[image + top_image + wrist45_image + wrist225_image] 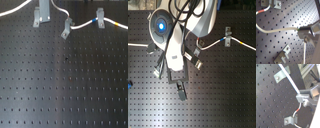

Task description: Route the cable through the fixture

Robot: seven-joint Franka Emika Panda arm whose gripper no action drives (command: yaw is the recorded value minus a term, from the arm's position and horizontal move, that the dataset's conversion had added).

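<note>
A white cable [82, 25] runs along the far edge of the black perforated board. It passes a metal fixture [99, 19] and a tilted fixture [65, 31] in the first exterior view. My gripper [302, 31] is shut on the cable [278, 30], which curves away from the fingers; the second wrist view shows the same grip [302, 97]. One nearby fixture [289, 120] has a red-marked stretch of cable at it. Another fixture [279, 76] lies beside the taut cable [289, 77]. In the second exterior view the gripper shows from under the arm [175, 45].
The perforated board [65, 85] fills the first exterior view. A grey bracket [39, 17] stands at the far edge. Blue and yellow marks [116, 23] sit on the cable at the first exterior view's right. A further fixture [282, 56] lies on the board.
</note>
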